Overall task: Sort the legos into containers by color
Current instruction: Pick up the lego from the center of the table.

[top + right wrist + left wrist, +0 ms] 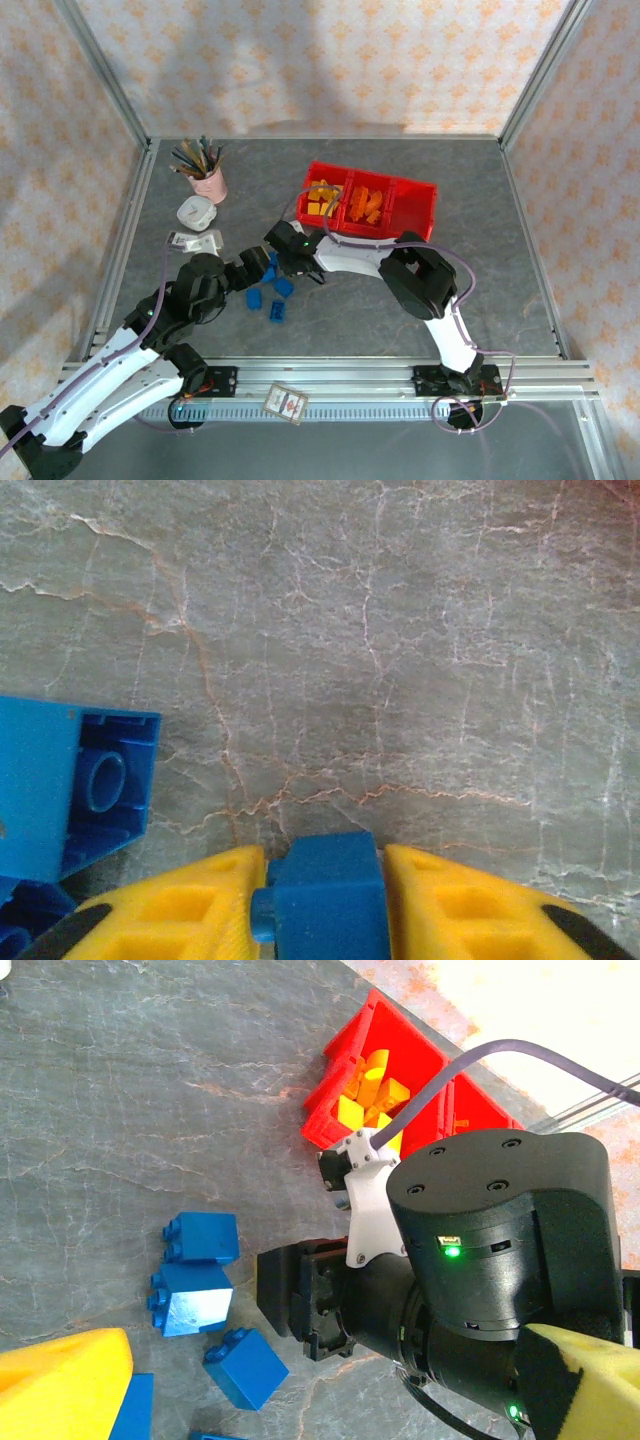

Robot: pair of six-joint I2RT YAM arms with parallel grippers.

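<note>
The yellow legos [318, 207] and orange legos [366, 205] are sitting sorted in the red tray [420, 200], while the right gripper [322, 860] is clamping one blue brick [325, 905] beside the other blue legos [272, 297] waiting on the table [480, 280].

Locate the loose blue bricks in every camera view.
Top external: the blue bricks lie left of centre, between the two arm ends.
Left wrist: lower left, beside the black right arm.
Right wrist: one at the left edge; another blue brick clamped in the right tool.
Shared landmark: the grey veined table.
</note>
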